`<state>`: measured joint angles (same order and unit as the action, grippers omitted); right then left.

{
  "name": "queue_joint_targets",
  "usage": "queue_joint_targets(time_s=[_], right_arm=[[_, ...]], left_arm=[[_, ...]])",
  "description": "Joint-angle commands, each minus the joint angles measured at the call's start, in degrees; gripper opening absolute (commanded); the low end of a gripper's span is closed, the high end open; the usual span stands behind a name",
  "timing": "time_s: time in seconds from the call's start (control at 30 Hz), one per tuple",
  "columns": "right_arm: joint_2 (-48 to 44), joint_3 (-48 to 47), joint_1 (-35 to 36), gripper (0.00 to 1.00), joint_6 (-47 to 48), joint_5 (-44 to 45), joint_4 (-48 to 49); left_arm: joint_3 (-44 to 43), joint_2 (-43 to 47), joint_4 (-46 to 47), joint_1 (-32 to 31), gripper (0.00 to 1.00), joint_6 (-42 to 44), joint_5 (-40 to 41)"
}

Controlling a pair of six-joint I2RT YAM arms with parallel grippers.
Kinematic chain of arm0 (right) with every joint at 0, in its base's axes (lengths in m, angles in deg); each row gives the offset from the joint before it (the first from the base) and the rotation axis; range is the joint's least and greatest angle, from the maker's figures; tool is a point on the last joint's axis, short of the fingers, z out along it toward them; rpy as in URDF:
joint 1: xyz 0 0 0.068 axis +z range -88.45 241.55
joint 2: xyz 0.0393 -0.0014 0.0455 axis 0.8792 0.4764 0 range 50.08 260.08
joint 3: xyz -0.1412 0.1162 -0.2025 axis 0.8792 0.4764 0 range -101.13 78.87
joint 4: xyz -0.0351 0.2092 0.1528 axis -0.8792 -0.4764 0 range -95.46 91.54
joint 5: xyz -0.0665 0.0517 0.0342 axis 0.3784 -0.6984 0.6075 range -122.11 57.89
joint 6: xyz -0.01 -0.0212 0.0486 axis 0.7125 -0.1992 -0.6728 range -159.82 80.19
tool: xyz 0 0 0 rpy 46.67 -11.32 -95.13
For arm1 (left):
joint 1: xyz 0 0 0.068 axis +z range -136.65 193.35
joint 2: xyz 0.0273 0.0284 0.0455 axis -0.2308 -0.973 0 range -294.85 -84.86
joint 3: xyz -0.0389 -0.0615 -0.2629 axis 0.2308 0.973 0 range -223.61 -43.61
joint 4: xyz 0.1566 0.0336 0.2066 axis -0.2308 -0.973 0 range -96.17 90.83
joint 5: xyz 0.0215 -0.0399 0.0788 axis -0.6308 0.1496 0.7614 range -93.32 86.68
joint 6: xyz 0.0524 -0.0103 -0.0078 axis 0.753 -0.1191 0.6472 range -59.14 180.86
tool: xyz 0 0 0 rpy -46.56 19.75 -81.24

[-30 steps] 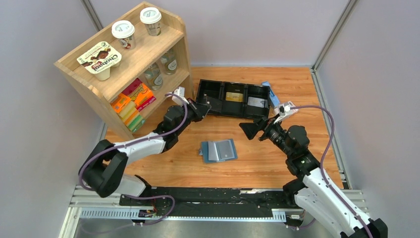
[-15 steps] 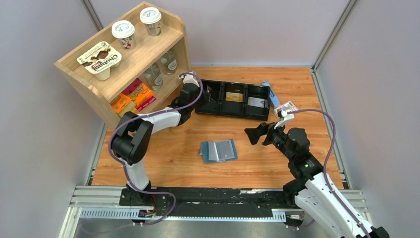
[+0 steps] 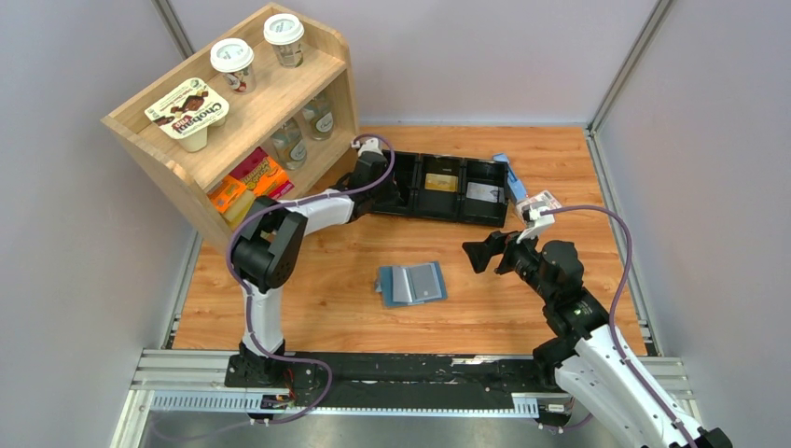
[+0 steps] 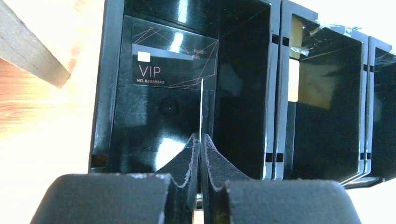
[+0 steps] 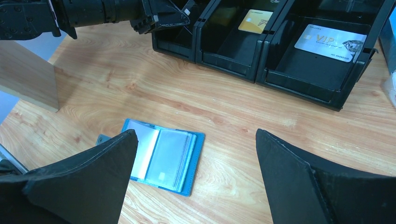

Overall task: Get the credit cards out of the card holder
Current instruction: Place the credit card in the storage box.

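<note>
The left gripper (image 4: 201,140) sits at the upper middle of the overhead view, over the left compartment of the long black tray (image 5: 233,65). Its dark, rough-edged pads are pinched together on a thin card (image 4: 201,107). The left wrist view shows that card only edge-on, as one pale vertical line, so I cannot tell its face colour. Beyond it, in the upper part of the same view, a black VIP card (image 4: 175,63) lies at the far end of the glossy compartment; it is flat and rectangular, with fine bronze lines and a small pale chip.

The right gripper (image 5: 196,135) hangs right of centre in the overhead view, its two broad matte black fingers spread wide with nothing between them.

The card holder (image 5: 161,156) lies open on the wooden table (image 5: 280,112), low and centre in the overhead frame and well apart from the tray. Its cover is teal, and the clear shiny sleeves inside are stacked like pages. The right wrist view shows these plainly; the overhead view gives only a grey-blue blur.

That wrist view also shows a gold card (image 5: 254,21) in the middle compartment and a whitish-silver card (image 5: 331,42) in the right one (the left wrist view shows only glare there); the left compartment's contents are hidden from it. A pale wooden shelf (image 3: 233,121) stands at the upper left.
</note>
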<state>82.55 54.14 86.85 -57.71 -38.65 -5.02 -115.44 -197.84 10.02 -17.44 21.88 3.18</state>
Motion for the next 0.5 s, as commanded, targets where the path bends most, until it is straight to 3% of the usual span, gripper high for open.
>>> queue_joint_targets(time_s=[0.0,0.1,0.17,0.47], right_arm=[[-0.39,-1.37,-0.34,1.0,1.19,0.04,1.21],[-0.48,-1.55,-0.34,1.0,1.28,0.04,0.77],[-0.39,-1.72,-0.34,1.0,1.28,0.04,0.59],[2.33,-4.18,-0.34,1.0,0.67,1.18,-2.13]], left_arm=[[-3.75,-0.65,-6.1,0.29,0.14,1.8,1.84],[-5.07,-0.13,-8.92,0.29,0.3,3.12,3.43],[-5.86,0.75,-11.29,0.2,0.36,4.35,4.83],[-6.92,6.55,-17.01,-0.15,0.47,7.43,6.15]])
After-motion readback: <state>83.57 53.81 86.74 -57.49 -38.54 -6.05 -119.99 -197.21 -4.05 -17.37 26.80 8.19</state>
